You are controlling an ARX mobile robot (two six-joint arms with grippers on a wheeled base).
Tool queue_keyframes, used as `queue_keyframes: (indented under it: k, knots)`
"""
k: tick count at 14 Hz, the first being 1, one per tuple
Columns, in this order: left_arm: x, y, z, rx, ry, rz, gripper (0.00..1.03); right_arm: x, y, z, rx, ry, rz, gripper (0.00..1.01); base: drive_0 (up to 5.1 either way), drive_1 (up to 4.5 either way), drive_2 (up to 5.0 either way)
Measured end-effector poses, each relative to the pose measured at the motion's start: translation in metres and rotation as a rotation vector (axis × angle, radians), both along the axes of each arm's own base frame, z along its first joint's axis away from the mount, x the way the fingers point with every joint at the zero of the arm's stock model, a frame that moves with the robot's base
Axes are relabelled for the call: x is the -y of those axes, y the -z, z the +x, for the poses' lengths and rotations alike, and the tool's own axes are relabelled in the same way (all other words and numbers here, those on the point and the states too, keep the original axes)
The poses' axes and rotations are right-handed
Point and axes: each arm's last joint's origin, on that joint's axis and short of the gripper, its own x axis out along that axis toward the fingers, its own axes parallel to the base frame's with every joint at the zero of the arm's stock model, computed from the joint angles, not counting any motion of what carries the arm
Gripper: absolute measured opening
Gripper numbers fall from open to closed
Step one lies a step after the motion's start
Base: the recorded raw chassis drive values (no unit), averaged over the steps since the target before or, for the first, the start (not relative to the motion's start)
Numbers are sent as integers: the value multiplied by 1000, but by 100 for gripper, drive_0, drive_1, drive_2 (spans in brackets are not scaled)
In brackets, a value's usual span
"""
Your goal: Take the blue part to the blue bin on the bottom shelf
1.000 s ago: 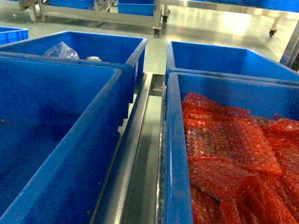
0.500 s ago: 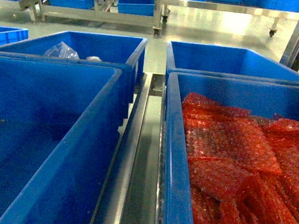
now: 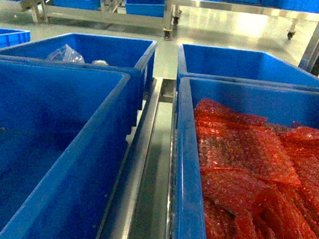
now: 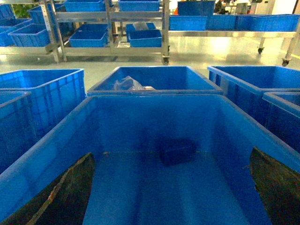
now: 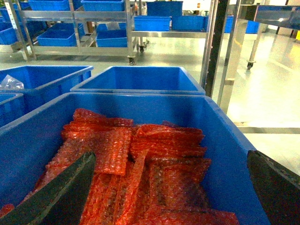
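The blue part [image 4: 177,151] lies on the floor of the near left blue bin [image 4: 61,140], close to its far wall and about midway between its side walls; nothing else sits in that bin with it. The left gripper [image 4: 171,197] hangs over this bin with its two dark fingers [image 4: 65,192] spread wide apart at the lower corners of the left wrist view, holding nothing. Just beyond the bin's far wall stands another blue bin [image 4: 154,77] with a crumpled clear plastic bag [image 4: 129,84] inside. To the right of the near left bin, across a steel divider rail [image 3: 146,169], is a bin [image 3: 185,173] heaped with red bubble-wrap pouches [image 3: 250,173]. The right gripper [image 5: 168,192] hovers over that heap, its fingers [image 5: 70,187] likewise wide apart and empty. Farther back, across the pale floor [image 3: 224,32], steel racks [image 3: 101,15] carry more blue bins.
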Motion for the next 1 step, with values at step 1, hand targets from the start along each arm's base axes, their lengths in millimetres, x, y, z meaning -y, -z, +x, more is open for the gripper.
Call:
queue_keyframes:
  k: [1]
  knots:
    - [0, 0, 0, 0, 0, 0, 98, 0, 0, 0, 0, 0, 0, 98, 0, 0, 0]
